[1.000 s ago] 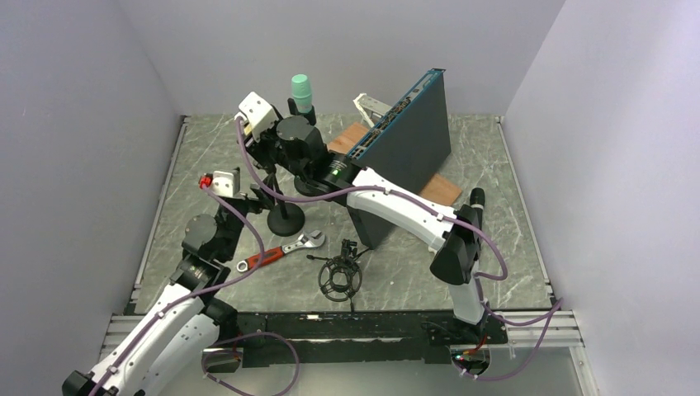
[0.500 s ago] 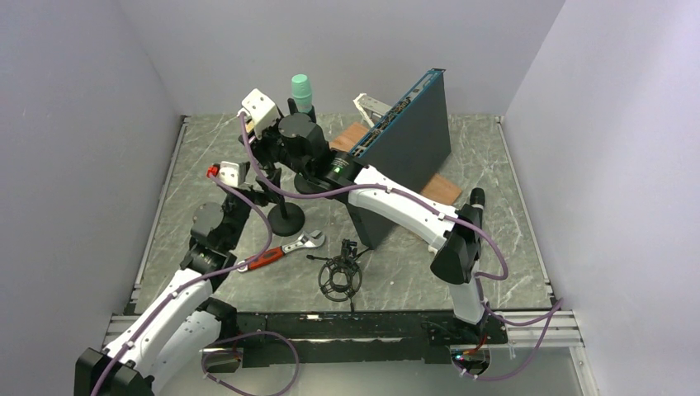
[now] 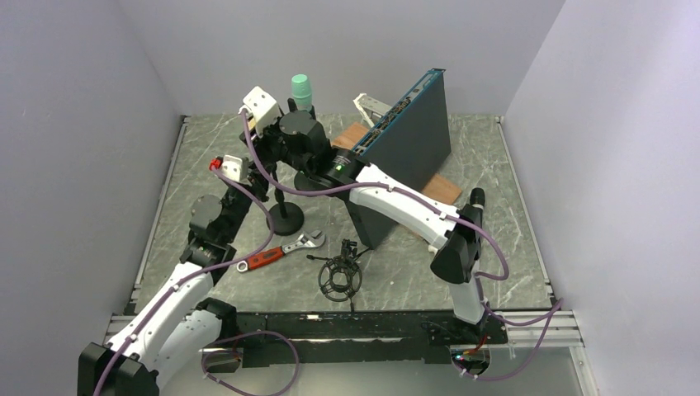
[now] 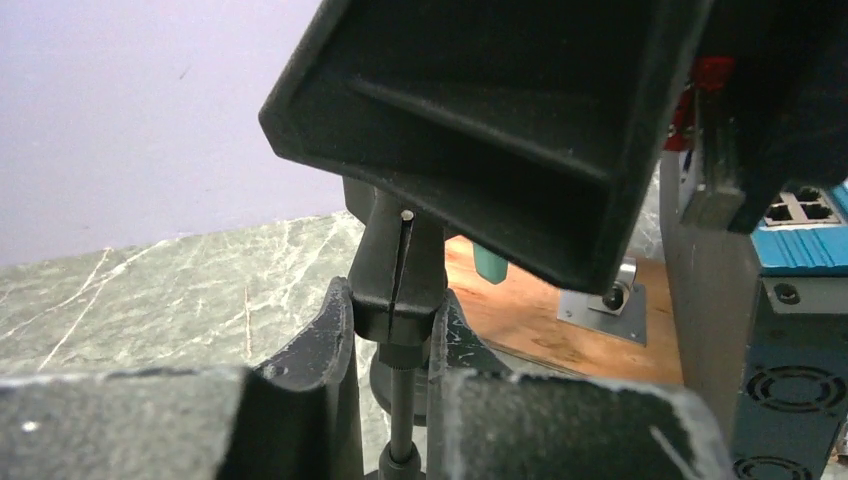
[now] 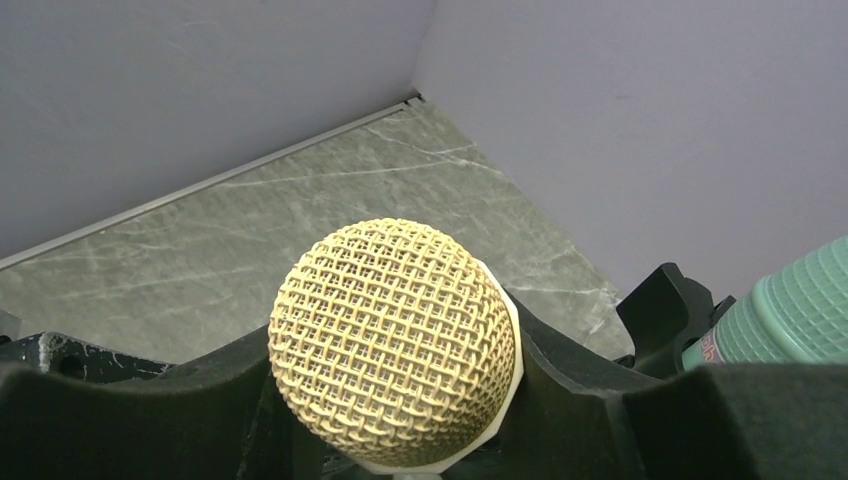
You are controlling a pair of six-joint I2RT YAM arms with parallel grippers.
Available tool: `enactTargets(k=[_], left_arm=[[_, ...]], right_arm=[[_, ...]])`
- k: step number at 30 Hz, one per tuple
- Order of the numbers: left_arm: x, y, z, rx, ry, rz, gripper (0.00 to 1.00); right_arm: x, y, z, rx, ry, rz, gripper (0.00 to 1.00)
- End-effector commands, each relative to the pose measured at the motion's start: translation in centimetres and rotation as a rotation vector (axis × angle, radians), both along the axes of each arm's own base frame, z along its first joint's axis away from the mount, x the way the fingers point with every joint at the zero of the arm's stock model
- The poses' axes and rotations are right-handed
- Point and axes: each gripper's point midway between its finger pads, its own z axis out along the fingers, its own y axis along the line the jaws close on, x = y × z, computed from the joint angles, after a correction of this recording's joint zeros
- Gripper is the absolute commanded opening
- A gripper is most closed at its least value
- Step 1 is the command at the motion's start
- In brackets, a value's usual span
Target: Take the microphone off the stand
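Note:
The microphone's gold mesh head point(image 5: 393, 340) fills the right wrist view, and my right gripper point(image 5: 395, 395) is shut on the microphone with a finger on each side. From above, the right gripper point(image 3: 279, 142) hides the microphone. The black stand has a round base point(image 3: 286, 219) on the table. Its thin pole point(image 4: 402, 400) rises to a dark clip joint point(image 4: 398, 290). My left gripper point(image 4: 395, 325) is shut on that joint, just below the right gripper. In the top view the left gripper point(image 3: 261, 186) sits at the pole's left side.
A red-handled wrench point(image 3: 276, 252) and a black shock mount point(image 3: 339, 276) lie in front of the stand. A blue-edged box point(image 3: 409, 140) leans on a wooden board point(image 3: 437, 186) to the right. Teal cups point(image 3: 301, 89) stand behind, with a metal bracket point(image 3: 371, 106) nearby.
My left arm has reached forward to the stand and its jaws have closed on the joint under the microphone. The right gripper has kept its hold without moving.

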Motion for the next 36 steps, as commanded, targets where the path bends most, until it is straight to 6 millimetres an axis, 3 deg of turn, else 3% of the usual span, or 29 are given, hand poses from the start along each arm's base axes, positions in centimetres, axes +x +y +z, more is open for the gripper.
enactTargets(k=[1,7,13,18,20,23,28,29,33,36], left_arm=[[-0.3,0.2,1.2,-0.007,-0.034,-0.004,0.00],[-0.8,1.1,-0.3,-0.006,0.020,0.035,0.00],[-1.1,1.5,-0.7,-0.013,0.032,0.048,0.00],[-1.0,1.2,-0.6,-0.006,0.032,0.039,0.00],[-1.0,1.0,-0.6,0.003,0.030,0.028,0.00],[-0.9,1.3,-0.4,0.004,0.040,0.044,0.00],[-0.9,1.0,-0.4,-0.005,0.061,0.031,0.02],[-0.9,1.0,-0.3,-0.010,0.063,0.031,0.07],[-1.2,1.2,0.0,-0.051,0.060,0.040,0.43],[-1.4,1.2,0.0,-0.060,0.059,0.042,0.55]], right_arm=[[-1.3,-0.2,5.0,0.114,-0.028,0.040,0.00],[-1.1,-0.6,7.5,0.165,-0.048,0.020,0.00],[-1.1,-1.7,12.7,0.266,-0.103,0.003,0.00],[-3.0,-4.0,17.5,0.377,-0.127,0.031,0.00],[-4.1,-6.3,19.8,0.432,-0.142,0.026,0.00],[-5.1,-9.5,20.7,0.466,-0.151,-0.013,0.00],[-6.2,-16.8,21.7,0.562,-0.140,-0.074,0.00],[-6.3,-18.4,21.6,0.574,-0.141,-0.098,0.00],[-6.1,-24.3,19.4,0.534,-0.145,-0.288,0.00],[-5.4,-29.2,16.6,0.437,-0.147,-0.499,0.00]])
